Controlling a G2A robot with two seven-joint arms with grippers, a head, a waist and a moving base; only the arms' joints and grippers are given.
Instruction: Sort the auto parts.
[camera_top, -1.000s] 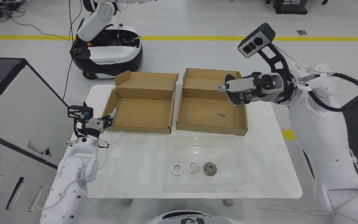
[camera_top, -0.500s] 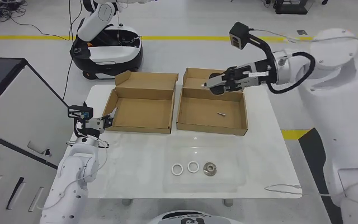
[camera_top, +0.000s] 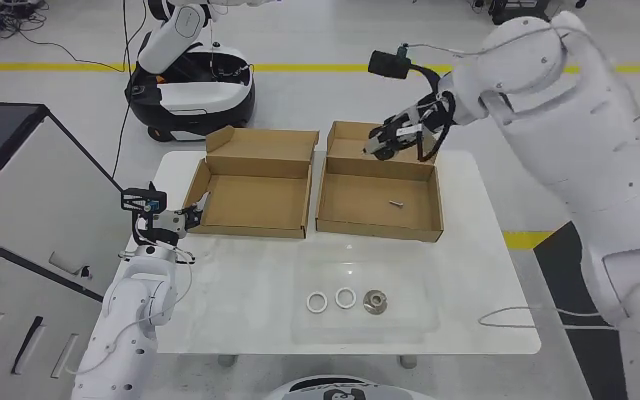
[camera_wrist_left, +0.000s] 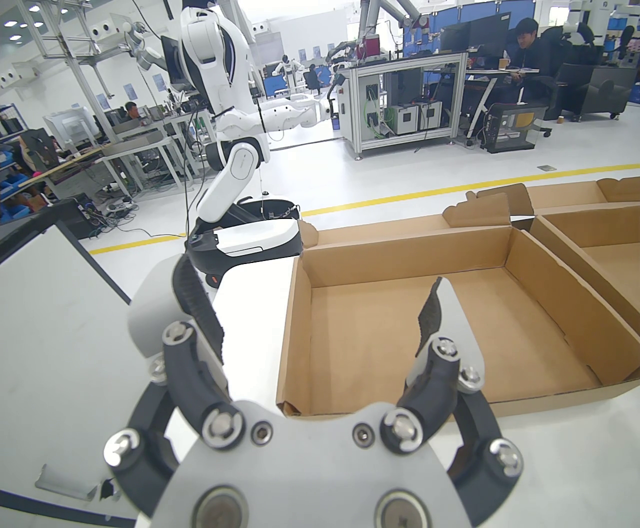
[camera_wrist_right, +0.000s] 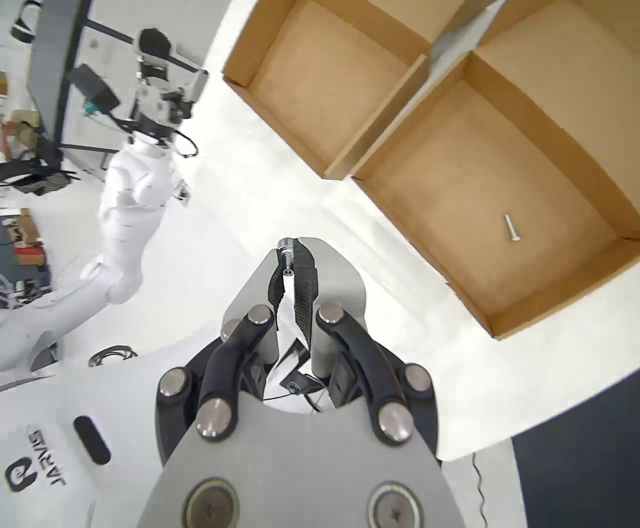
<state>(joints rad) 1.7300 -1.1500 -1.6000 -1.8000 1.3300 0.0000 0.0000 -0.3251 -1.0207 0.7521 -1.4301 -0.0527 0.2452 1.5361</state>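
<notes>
Pinching a small bolt (camera_wrist_right: 286, 248) at the very tips of its fingers, the right gripper (camera_top: 375, 146) hung high above the table (camera_top: 250, 290). In the top view it sat at about 1 o'clock from the table's middle, over the far flap of the right cardboard box (camera_top: 340, 200). The jaws were drawn almost together on the bolt's threaded shank, and its head poked out past the fingertips.

A second loose screw (camera_top: 397, 204) lay flat on the floor of that box, a little toward 3 o'clock from the box's centre. The left cardboard box (camera_top: 250, 190) stood just beside it at 9 o'clock, their side walls nearly touching and both back flaps folded outward.

At 6 o'clock, near the table's front edge, three more parts lay in a short row: two white rings (camera_top: 317, 301) (camera_top: 345, 297) and, at the 3 o'clock end, a dark grey round part (camera_top: 376, 300). They were close together but apart.

The left gripper (camera_top: 190, 218) was at 9 o'clock, at the table's edge and just beside the near corner of the left box. Its fingers (camera_wrist_left: 192, 305) were spread wide with nothing between them.
</notes>
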